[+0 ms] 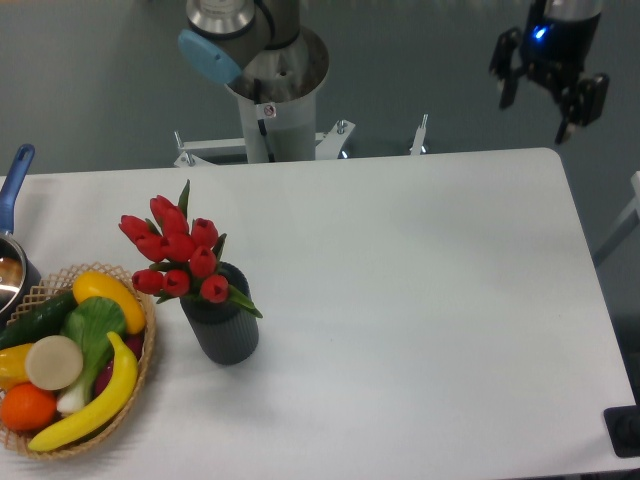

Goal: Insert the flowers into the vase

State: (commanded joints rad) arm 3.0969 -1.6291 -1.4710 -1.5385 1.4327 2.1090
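The flowers (177,252), a tight bunch of red tulip buds with green leaves, stand with their stems down in the vase (222,328), a short dark grey ribbed cylinder on the left part of the white table. The buds lean up and to the left over its mouth. My gripper (544,103) hangs at the top right, beyond the table's far edge, far from the vase. Its two dark fingers are spread apart and hold nothing.
A woven basket (148,352) with a banana, an orange, a yellow pepper and greens sits at the left edge, just beside the vase. A pot with a blue handle (12,185) is at the far left. The arm's base (275,105) stands behind the table.
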